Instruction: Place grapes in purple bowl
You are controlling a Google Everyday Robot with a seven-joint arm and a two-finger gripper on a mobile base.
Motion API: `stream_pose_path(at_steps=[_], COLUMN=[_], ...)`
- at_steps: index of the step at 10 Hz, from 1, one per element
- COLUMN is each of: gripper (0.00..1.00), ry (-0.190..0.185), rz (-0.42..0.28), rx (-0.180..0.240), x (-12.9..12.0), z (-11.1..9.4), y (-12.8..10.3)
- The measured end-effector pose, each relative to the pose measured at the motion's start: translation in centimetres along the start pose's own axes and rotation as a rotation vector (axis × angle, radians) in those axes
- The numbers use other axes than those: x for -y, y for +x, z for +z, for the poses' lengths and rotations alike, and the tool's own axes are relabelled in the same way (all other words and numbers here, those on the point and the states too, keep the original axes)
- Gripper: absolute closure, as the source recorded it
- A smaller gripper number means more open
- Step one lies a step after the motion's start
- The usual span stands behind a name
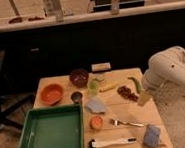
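The grapes (125,93), a dark red-purple bumpy bunch, lie on the wooden table (62,83) at the right side, next to the green pepper (136,83). The purple bowl (79,77) stands at the table's back middle, empty as far as I see. My gripper (144,98) hangs at the end of the white arm (172,68), well above the table's right edge, just right of and slightly in front of the grapes.
An orange bowl (52,93), a small dark cup (76,96), a banana (108,87), a green tray (52,131), an orange fruit (96,122), a fork (126,123), a brush (112,143), a blue sponge (153,136) and a small block (101,67) share the table.
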Motion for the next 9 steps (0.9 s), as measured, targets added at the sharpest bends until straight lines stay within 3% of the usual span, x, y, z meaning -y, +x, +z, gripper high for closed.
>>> stream_pose_path(at_steps=[1, 7, 9], gripper=[0.20, 0.20, 0.20], ry=[-0.002, -0.001, 0.023], rz=[-0.003, -0.001, 0.029], rx=[0.013, 0.011, 0.015], x=[-0.11, -0.14, 0.15], z=[0.29, 0.33, 1.13], y=[-0.84, -0.80, -1.45])
